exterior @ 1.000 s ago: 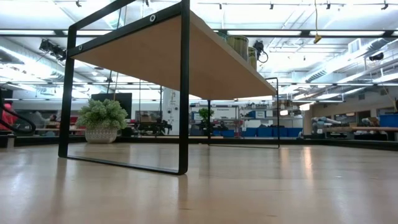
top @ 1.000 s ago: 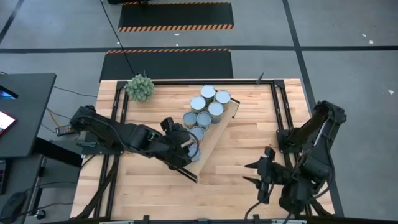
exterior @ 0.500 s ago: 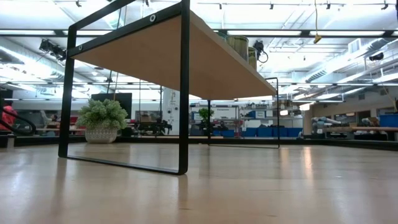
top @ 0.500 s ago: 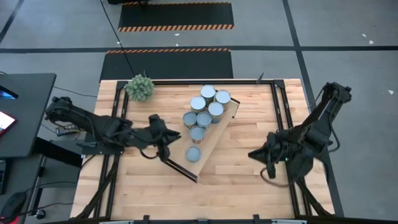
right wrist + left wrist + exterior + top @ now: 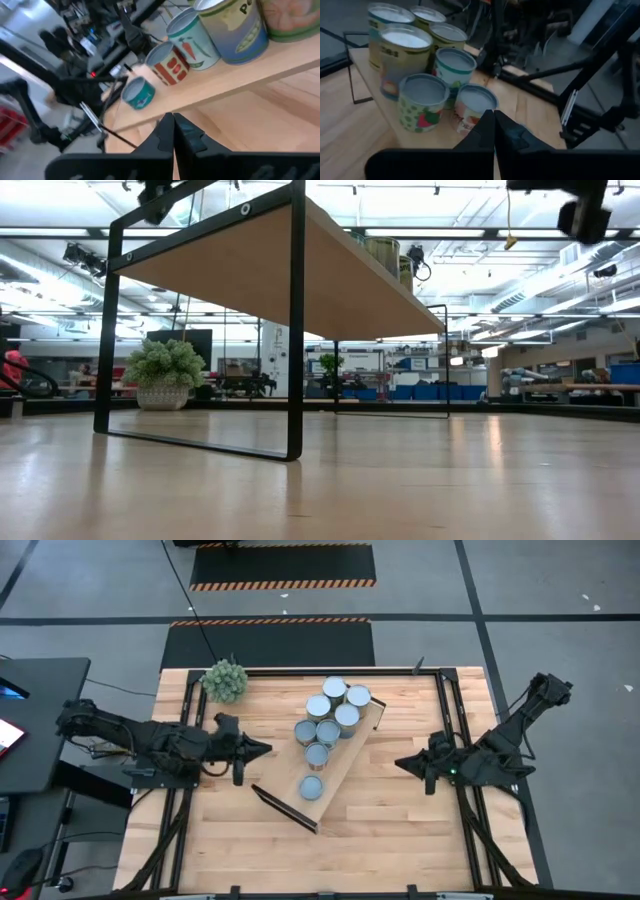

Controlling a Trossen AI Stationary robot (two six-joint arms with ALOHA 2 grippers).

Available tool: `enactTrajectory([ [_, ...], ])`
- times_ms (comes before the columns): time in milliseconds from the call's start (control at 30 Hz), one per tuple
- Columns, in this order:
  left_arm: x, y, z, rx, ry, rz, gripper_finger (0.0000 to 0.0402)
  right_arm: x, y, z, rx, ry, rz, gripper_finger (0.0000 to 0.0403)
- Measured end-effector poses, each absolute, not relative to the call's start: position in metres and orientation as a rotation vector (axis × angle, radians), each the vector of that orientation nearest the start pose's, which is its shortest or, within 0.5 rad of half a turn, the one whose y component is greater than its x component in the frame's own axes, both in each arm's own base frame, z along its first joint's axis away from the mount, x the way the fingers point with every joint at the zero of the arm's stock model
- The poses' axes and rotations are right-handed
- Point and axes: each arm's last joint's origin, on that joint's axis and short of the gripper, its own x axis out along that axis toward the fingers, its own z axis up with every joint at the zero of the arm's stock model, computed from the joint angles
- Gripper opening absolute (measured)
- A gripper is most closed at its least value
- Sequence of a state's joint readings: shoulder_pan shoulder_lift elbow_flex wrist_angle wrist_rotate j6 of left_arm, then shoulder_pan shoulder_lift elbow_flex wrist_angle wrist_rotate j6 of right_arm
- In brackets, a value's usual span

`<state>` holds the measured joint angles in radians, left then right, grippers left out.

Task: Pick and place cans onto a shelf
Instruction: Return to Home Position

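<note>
Arms (image 5: pixel 160 740) pulled back; eight cans (image 5: pixel 327 731) fill one shelf (image 5: pixel 345 757).

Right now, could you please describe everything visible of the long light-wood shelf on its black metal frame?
The long light-wood shelf is a flat board raised on thin black metal legs that stand on the plank tabletop. It lies diagonally mid-table. Eight round-topped cans stand upright on it: seven clustered at one end, one alone toward the other. The left gripper and right gripper hang clear of it.

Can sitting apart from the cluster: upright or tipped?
Upright. The lone can shows a full round top from above; the right wrist view has it standing on its base on the shelf.
</note>
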<state>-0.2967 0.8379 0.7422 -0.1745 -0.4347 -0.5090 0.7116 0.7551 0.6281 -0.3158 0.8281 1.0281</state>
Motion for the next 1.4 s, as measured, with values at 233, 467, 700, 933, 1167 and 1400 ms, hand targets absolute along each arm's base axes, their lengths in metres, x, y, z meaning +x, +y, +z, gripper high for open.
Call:
enactTrajectory([
  [233, 0.156, -0.021, 0.289, -0.47, 0.126, 0.262, 0.0002, 0.133, 0.065, 0.243, 0.824, 0.116, -0.254, 0.0003],
  [467, 0.138, -0.005, 0.268, -0.575, 0.045, 0.299, 0.0001, 0.124, 0.047, 0.221, 0.867, 0.004, -0.247, 0.0003],
  [700, 0.121, 0.004, 0.242, -0.666, -0.014, 0.352, 0.0001, 0.11, 0.032, 0.207, 0.894, -0.075, -0.257, 0.0003],
  [933, 0.113, 0.01, 0.214, -0.727, -0.044, 0.391, 0.0, 0.099, 0.022, 0.19, 0.938, -0.152, -0.265, 0.0002],
  [1167, 0.114, 0.019, 0.19, -0.791, -0.113, 0.375, 0.0, 0.097, 0.013, 0.169, 1.0, -0.175, -0.266, 0.0001],
  [1400, 0.112, 0.033, 0.178, -0.797, -0.163, 0.39, 0.0, 0.096, -0.001, 0.171, 0.946, -0.218, -0.302, 0.0001],
])
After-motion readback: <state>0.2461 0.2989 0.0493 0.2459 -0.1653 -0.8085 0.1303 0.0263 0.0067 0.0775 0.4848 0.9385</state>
